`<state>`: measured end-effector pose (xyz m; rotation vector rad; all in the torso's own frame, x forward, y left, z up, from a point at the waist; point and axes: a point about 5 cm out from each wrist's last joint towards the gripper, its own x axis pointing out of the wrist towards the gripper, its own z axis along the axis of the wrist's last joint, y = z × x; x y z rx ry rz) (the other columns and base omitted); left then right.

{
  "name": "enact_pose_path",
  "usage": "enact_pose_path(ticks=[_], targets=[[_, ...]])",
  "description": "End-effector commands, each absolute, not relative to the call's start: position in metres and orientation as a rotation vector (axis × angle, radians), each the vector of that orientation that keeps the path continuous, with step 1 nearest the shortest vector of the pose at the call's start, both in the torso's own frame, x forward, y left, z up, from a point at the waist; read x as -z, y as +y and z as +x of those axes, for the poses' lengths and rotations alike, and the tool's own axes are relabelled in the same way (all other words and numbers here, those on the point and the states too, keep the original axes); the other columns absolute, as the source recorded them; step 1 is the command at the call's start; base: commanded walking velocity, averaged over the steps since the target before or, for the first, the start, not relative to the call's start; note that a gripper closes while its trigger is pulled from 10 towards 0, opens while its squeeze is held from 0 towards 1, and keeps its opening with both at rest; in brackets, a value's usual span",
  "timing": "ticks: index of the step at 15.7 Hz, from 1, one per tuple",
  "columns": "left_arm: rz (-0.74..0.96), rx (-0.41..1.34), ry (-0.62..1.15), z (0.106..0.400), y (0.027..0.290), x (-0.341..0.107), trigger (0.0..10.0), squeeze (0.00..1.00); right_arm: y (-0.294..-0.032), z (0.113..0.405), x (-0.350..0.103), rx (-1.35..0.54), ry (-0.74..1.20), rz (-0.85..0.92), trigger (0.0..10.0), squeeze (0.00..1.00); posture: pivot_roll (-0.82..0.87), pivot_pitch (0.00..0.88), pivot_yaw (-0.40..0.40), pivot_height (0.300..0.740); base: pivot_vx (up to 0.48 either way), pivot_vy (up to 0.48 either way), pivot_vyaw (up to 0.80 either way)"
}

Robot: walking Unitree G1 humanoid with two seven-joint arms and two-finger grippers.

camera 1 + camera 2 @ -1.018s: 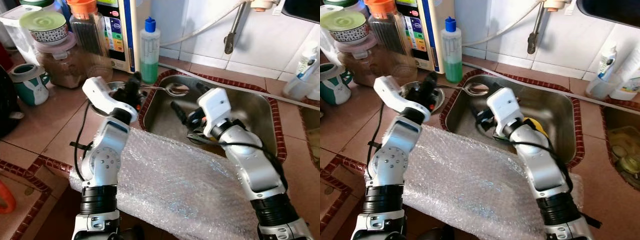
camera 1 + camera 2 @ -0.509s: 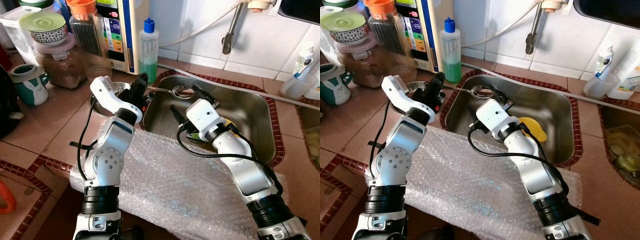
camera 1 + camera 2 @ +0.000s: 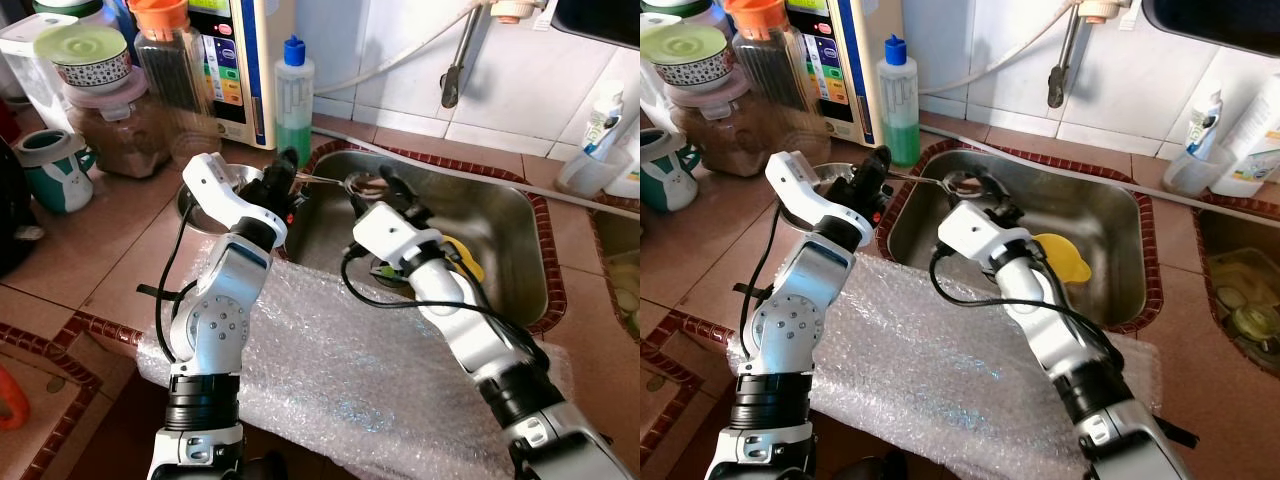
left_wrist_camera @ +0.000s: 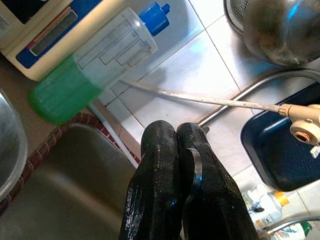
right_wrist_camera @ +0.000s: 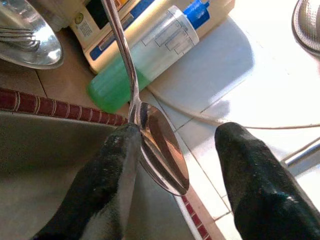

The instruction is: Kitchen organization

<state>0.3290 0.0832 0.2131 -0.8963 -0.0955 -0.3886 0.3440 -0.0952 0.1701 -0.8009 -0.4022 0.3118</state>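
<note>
The left gripper (image 3: 287,168), its fingers pressed together on the handle of a spoon (image 5: 159,145), holds it level over the near-left rim of the sink (image 3: 1110,222). The spoon's bowl lies above the sink's back-left corner, between the spread fingers of the right gripper (image 3: 372,187); one finger (image 5: 107,175) appears to touch the bowl. A green soap bottle (image 3: 294,102) stands just behind that corner. Bubble wrap (image 3: 370,370) lies in front of the sink.

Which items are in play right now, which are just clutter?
In play: spoon, left claw shut on its handle, right claw open around its bowl, sink.
Clutter: soap bottle, bubble wrap, yellow item, mug.
</note>
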Motion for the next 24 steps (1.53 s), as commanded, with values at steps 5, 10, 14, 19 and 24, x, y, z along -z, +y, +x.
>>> enact_pose_path(ticks=[5, 10, 14, 19, 24], targets=[[-0.957, 0.480, -0.078, 0.320, 0.054, -0.221, 0.0, 0.00, -0.098, 0.353, -0.165, -0.268, -0.401, -0.808, 0.0, 0.00, 0.02, 0.095, -0.008, 0.740, 0.000, 0.000, 0.00], [-0.955, 0.542, -0.088, 0.322, 0.045, -0.228, 0.0, 0.00, -0.110, 0.362, -0.181, -0.146, -0.459, -0.819, 0.0, 0.00, 0.01, 0.077, -0.003, 0.740, 0.000, 0.000, 0.00], [-0.952, 0.554, -0.089, 0.323, 0.045, -0.228, 0.0, 0.00, -0.114, 0.364, -0.184, -0.110, -0.482, -0.816, 0.0, 0.00, 0.01, 0.079, 0.000, 0.740, 0.000, 0.000, 0.00], [-0.950, 0.566, -0.063, 0.319, 0.042, -0.224, 0.0, 0.00, -0.120, 0.362, -0.183, -0.078, -0.483, -0.819, 0.0, 0.00, 0.01, 0.088, 0.003, 0.740, 0.000, 0.000, 0.00], [-0.947, 0.564, -0.058, 0.319, 0.041, -0.223, 0.0, 0.00, -0.120, 0.362, -0.182, -0.077, -0.481, -0.821, 0.0, 0.00, 0.01, 0.090, 0.002, 0.740, 0.000, 0.000, 0.00]])
